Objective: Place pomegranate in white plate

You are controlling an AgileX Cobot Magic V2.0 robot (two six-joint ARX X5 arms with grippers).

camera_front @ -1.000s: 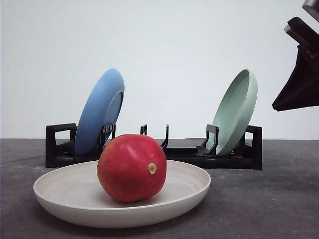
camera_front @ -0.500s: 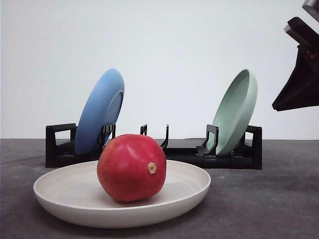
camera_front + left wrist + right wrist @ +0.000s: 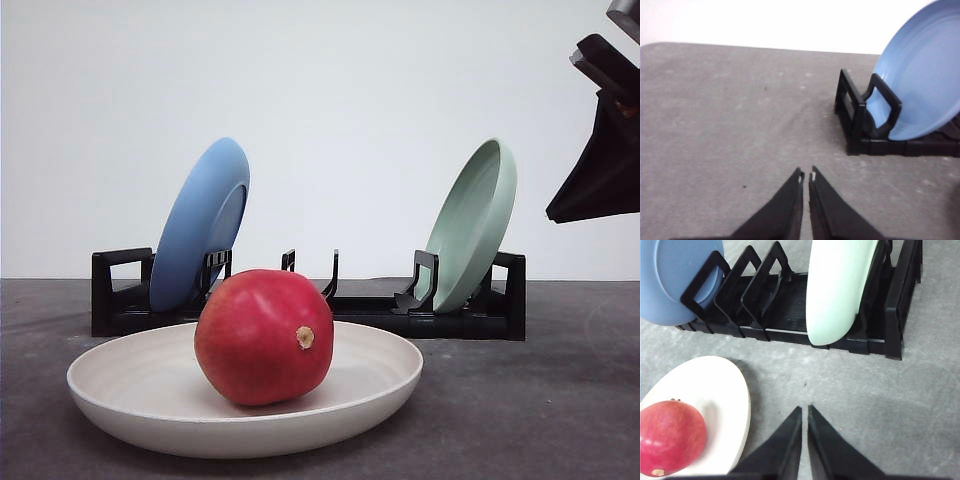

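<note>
The red pomegranate (image 3: 264, 336) rests inside the white plate (image 3: 120, 385) at the front of the table, its tan stem nub facing forward. From the right wrist view the pomegranate (image 3: 669, 437) lies on the same white plate (image 3: 715, 390), off to one side of my right gripper (image 3: 804, 411), which is shut and holds nothing. Part of the right arm (image 3: 605, 150) hangs high at the right edge of the front view. My left gripper (image 3: 806, 175) is shut and bare above grey table.
A black dish rack (image 3: 470, 315) stands behind the white plate. It holds a blue plate (image 3: 200, 225) upright on the left and a pale green plate (image 3: 472, 225) on the right. Bare grey table (image 3: 540, 400) lies right of the white plate.
</note>
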